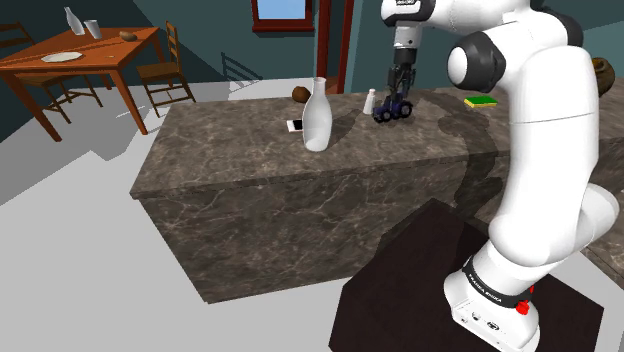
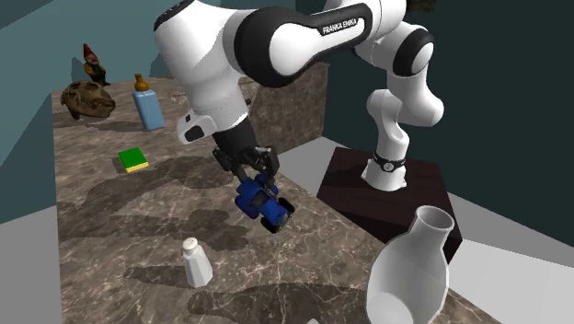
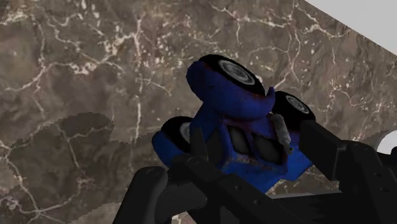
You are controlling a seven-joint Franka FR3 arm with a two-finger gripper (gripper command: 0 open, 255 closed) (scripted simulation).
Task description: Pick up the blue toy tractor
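The blue toy tractor with black wheels hangs tilted in my gripper, a little above the dark marble counter, and its shadow falls on the stone below. In the shoulder view the tractor sits under the gripper near the counter's far edge. In the wrist view both black fingers clasp the tractor's blue body, wheels pointing away from the hand. The gripper is shut on it.
A small white shaker stands close to the tractor, and a tall white vase further along the counter. A green and yellow block, a blue bottle, a brown skull-like thing and a gnome stand at the far end.
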